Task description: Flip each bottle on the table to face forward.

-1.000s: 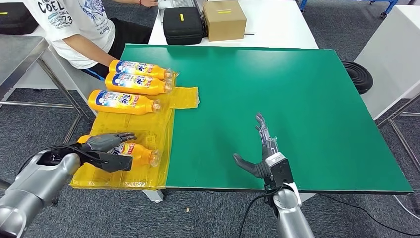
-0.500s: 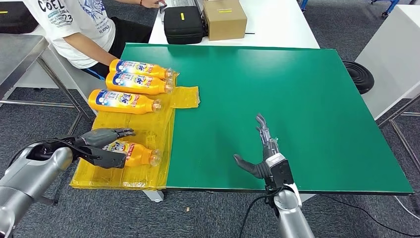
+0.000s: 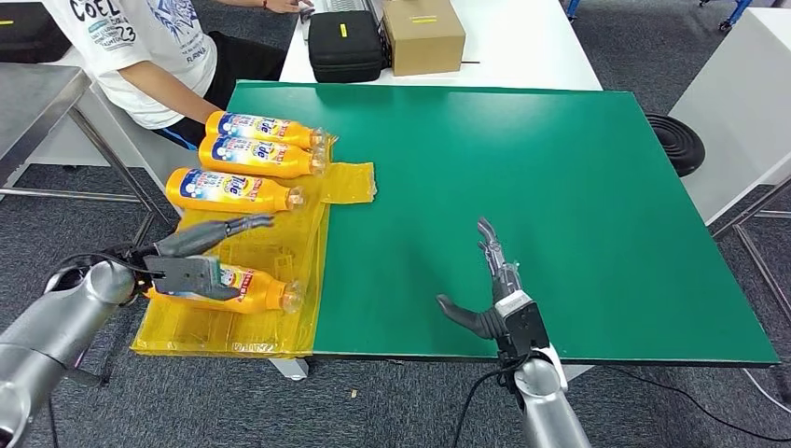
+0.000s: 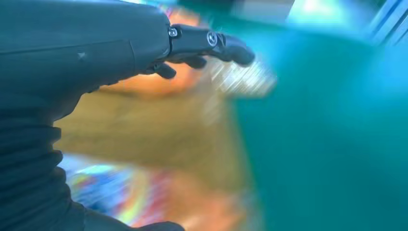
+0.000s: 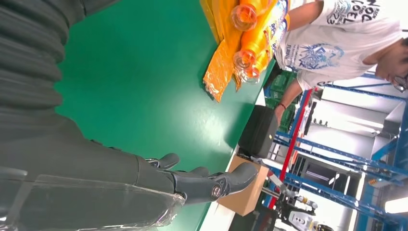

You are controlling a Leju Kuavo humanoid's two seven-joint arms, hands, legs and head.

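Observation:
Four orange bottles with blue-and-white labels lie on their sides on a yellow sheet (image 3: pixel 280 238) at the left edge of the green table (image 3: pixel 522 168). Three lie in a far group (image 3: pixel 266 129) (image 3: pixel 261 157) (image 3: pixel 233 190). The nearest bottle (image 3: pixel 264 289) lies alone, cap toward the table's middle. My left hand (image 3: pixel 198 266) hovers over its base end, open, with the fingers (image 3: pixel 238 227) stretched out above the sheet. The left wrist view is blurred and shows those fingers (image 4: pixel 211 43) straight. My right hand (image 3: pixel 494 285) is open at the table's near edge, its fingers (image 5: pixel 207 183) extended.
A person in a white T-shirt (image 3: pixel 140 47) sits beyond the table's far left corner, close to the far bottles. A black case (image 3: pixel 345 47) and a cardboard box (image 3: pixel 423 35) stand on the white table behind. The green surface between my hands is bare.
My left hand's fingers have lifted off the nearest bottle, and the arm has drawn a little left. The bottles and my right hand have barely moved.

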